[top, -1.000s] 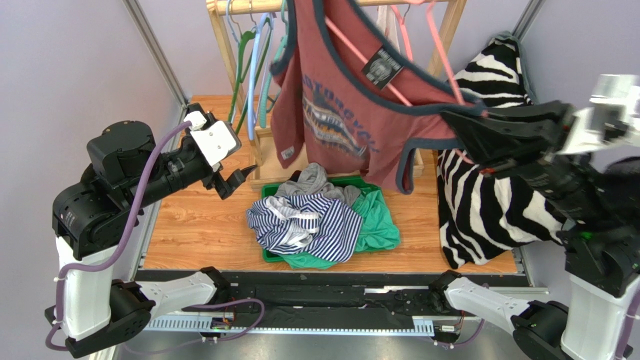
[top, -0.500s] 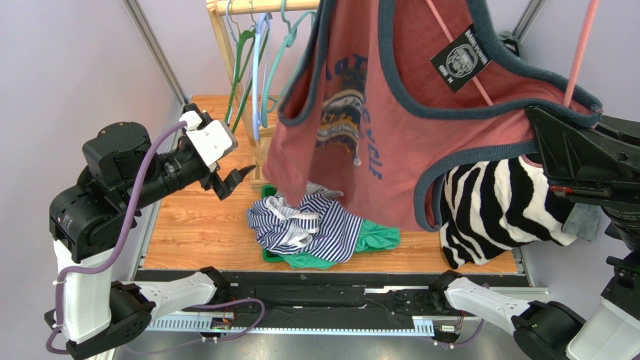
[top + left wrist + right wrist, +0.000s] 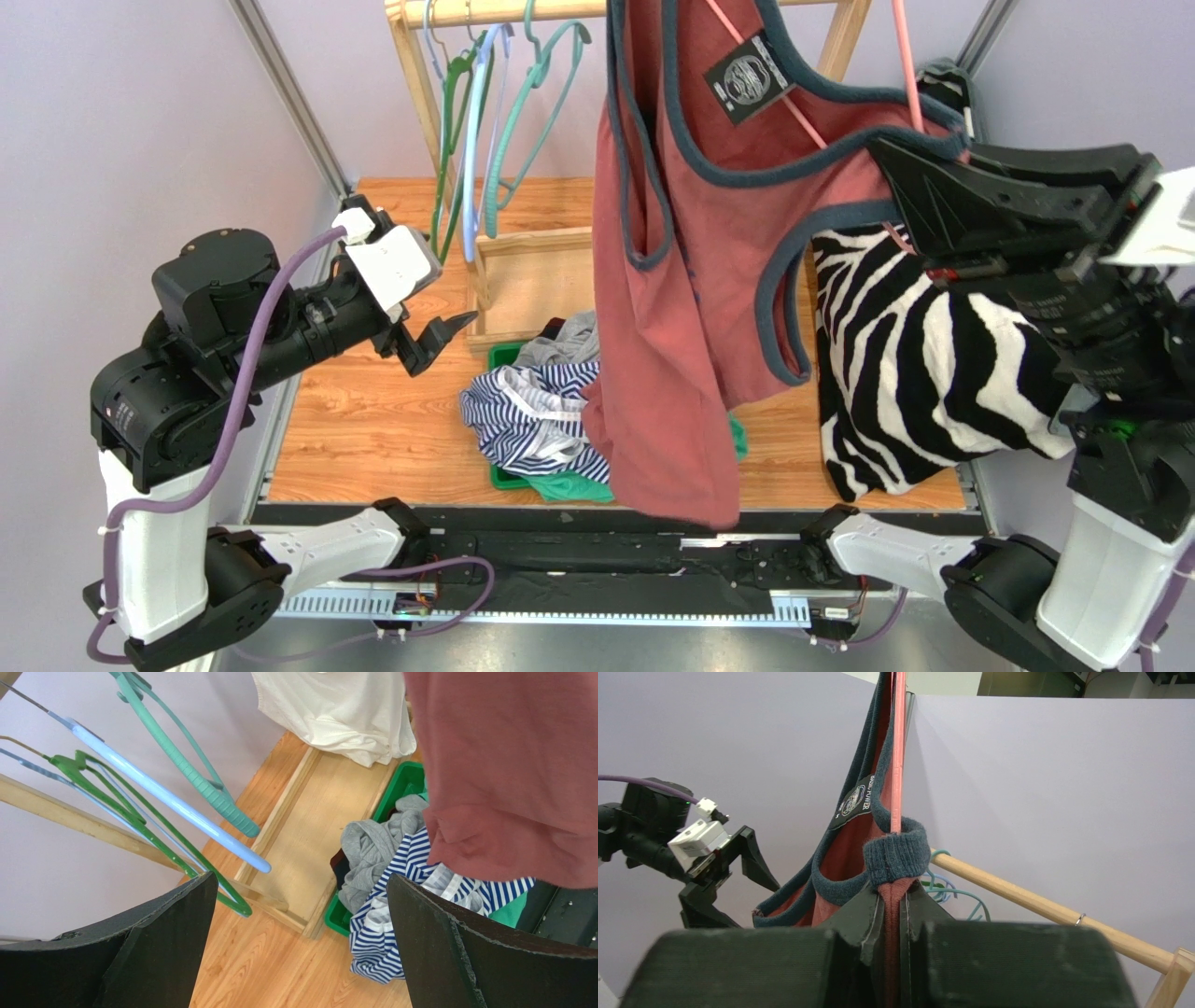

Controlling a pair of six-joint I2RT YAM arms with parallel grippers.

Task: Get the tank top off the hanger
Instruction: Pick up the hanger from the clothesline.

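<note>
Left gripper (image 3: 438, 345) gapes wide, empty, well left of the tank top (image 3: 687, 322), which hangs mid-air on the hanger (image 3: 898, 756); right gripper (image 3: 892, 908) pinches hanger and strap together, so pulling could stretch the strap.

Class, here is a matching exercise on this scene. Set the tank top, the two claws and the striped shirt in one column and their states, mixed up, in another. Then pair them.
Things:
1. tank top
2. left claw
3. right claw
4. striped shirt

States:
A. lying in the green bin
B. shut on the tank top at its strap
C. wide open, holding nothing
D. hanging on the pink hanger

Pairs: 1-D, 2-C, 3-B, 4-A
</note>
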